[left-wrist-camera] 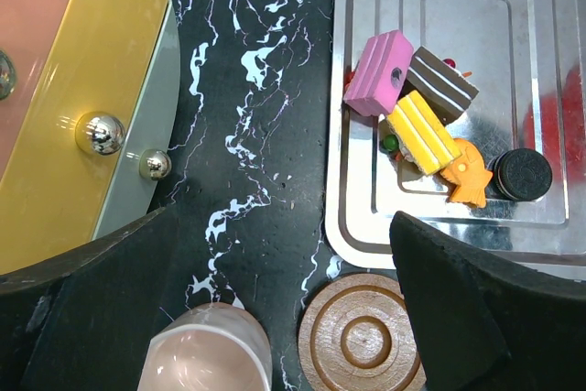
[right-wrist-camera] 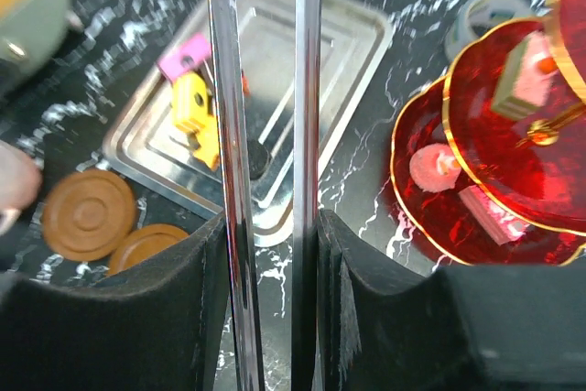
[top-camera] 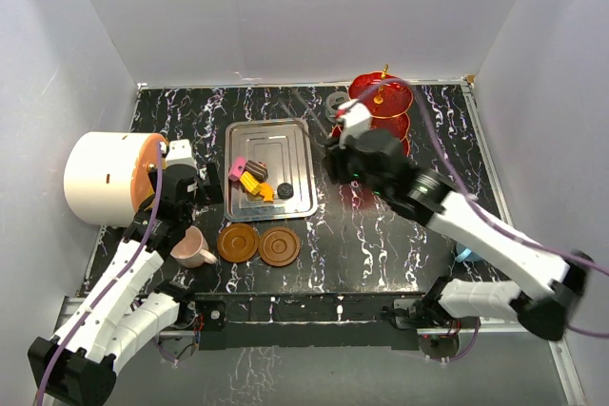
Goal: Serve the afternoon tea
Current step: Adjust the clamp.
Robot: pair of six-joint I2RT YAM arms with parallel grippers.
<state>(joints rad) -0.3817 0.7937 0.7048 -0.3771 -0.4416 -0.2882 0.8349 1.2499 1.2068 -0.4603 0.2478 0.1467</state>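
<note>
The red three-tier stand stands at the back right and holds several pink sweets. More sweets lie on the steel tray: a pink block, a brown cake, a yellow piece, an orange fish and a black cookie. The pink cup lies beside two brown saucers. A bit of the blue cup shows behind my right arm. My left gripper is open above the bare table between drum and tray. My right gripper holds steel tongs, between tray and stand.
The steel tray lies at the middle back. The big white drum with an orange face stands at the left beside my left arm. A small grey round thing sits left of the stand. White walls close in three sides.
</note>
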